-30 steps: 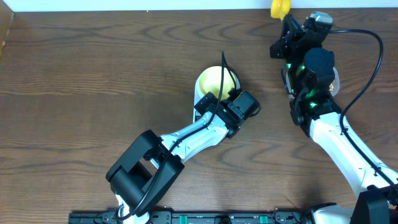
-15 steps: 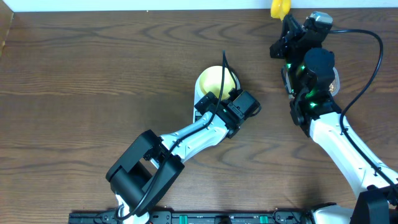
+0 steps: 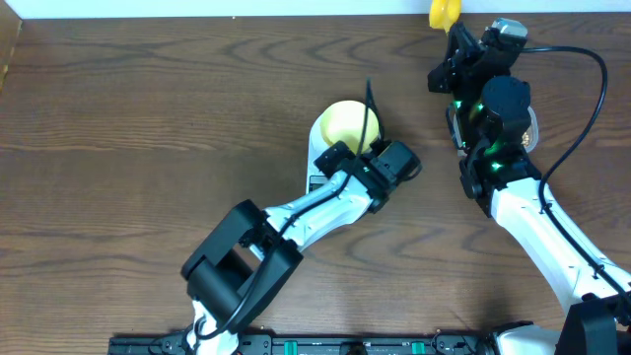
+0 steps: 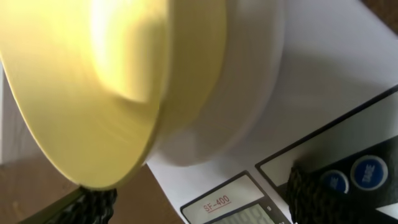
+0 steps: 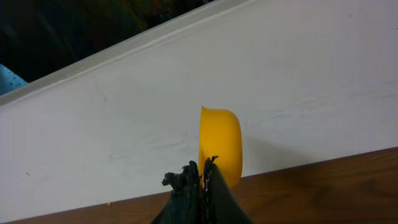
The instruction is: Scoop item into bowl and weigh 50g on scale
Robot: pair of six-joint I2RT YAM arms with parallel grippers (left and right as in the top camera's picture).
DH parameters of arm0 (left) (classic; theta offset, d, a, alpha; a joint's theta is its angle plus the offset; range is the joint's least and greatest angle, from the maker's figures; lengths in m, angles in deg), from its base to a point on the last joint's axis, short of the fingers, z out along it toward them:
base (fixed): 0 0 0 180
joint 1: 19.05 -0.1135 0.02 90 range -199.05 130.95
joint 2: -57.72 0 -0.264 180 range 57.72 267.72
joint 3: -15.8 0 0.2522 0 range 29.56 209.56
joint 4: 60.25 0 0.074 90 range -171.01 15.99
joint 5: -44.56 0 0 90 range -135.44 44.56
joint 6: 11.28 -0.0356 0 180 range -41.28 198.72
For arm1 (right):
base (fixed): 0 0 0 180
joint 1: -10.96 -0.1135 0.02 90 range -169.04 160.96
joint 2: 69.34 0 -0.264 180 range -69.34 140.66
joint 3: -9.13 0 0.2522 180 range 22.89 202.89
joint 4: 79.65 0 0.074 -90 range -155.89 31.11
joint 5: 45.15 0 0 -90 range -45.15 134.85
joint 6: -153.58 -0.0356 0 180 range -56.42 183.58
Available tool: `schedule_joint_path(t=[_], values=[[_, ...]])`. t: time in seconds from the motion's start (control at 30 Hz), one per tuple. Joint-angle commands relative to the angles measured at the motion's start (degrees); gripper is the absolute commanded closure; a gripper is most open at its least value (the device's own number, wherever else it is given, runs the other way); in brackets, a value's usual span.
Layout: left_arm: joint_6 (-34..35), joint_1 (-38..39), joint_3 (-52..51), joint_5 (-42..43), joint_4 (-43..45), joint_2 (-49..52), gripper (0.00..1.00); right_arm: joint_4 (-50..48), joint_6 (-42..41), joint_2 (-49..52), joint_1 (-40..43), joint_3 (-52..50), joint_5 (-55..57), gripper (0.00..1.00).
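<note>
The pale yellow bowl (image 3: 345,122) sits on the white scale (image 3: 316,170) at mid-table. In the left wrist view the bowl (image 4: 93,81) fills the upper left, tilted in frame, above the scale's round platform (image 4: 249,93), with the display (image 4: 239,208) and a blue button (image 4: 367,171) below. My left gripper (image 4: 199,208) is open, its fingers either side of the scale's front just short of the bowl. My right gripper (image 5: 203,174) is shut on the bright yellow scoop (image 5: 221,143), held up at the table's far edge (image 3: 444,12). The item is hidden.
A white wall (image 5: 186,81) runs along the table's far edge behind the scoop. Part of a clear container (image 3: 533,126) peeks out from under the right arm (image 3: 498,128). Brown wooden tabletop (image 3: 148,118) spreads to the left.
The left arm's wrist has shifted slightly right and toward the bowl, and its cable swung right. The right arm and scoop have not moved.
</note>
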State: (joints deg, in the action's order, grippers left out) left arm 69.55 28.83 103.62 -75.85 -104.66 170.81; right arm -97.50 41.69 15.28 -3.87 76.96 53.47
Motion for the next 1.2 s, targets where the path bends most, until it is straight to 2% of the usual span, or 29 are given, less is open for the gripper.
schedule_joint_path(t=[0.0, 0.43, 1.17], values=[[0.17, 0.37, 1.36, 0.50, -0.96, 3.39, 0.10, -0.26, -0.33, 0.15, 0.28, 1.07, 0.22, 0.99], [1.14, 0.37, 1.36, -0.33, -1.77, 3.15, 0.10, -0.07, -0.31, 0.15, 0.28, 1.07, 0.24, 0.99], [8.37, 0.37, 1.33, -1.84, -4.04, 0.68, 0.09, 0.35, -0.31, 0.15, 0.39, 1.07, 0.28, 0.99]])
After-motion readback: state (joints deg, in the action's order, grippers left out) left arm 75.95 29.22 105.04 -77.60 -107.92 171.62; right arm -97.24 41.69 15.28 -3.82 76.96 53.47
